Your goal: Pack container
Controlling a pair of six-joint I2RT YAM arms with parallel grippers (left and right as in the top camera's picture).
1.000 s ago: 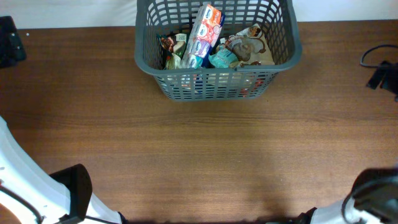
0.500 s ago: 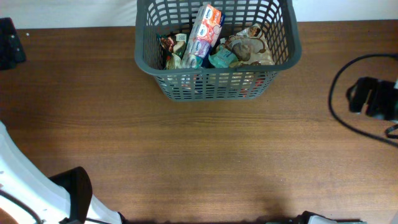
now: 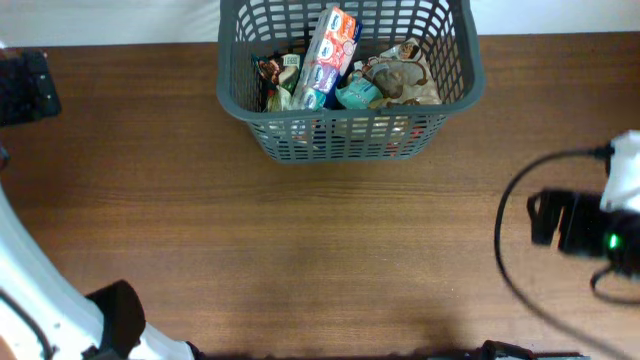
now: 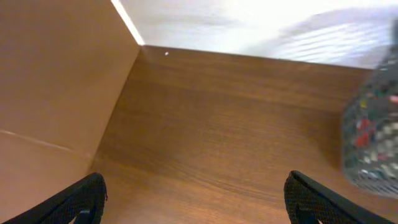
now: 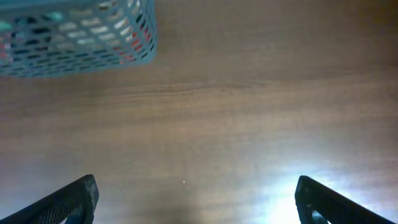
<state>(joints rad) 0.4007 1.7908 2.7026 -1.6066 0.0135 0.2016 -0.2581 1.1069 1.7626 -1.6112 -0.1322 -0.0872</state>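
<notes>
Brown wood-grain bench (image 3: 320,250) fills every view, with a white backdrop (image 3: 100,20) beyond its far edge. Against that far edge, about midway along, sits the container (image 3: 350,140), a dark grey basket with lattice-slotted sides and rounded corners.

It carries several packets. A tall packet (image 3: 328,50) in white, blue and red leans upright near its middle. A teal packet (image 3: 358,93) lies just right of that, and a crumpled brownish packet (image 3: 405,75) takes the container's right side. Small dark packets (image 3: 272,80) crowd its left wall.

No loose item shows on the bench around the container, so the packing looks done or nearly so. That would explain the stance of the arms. The left jaws are spread wide and empty, well to the container's left. The right jaws are fully spread and empty, well to its right and nearer the front. Neither touches the container, and both are moving, clear of it, probably to leave the load undisturbed.
</notes>
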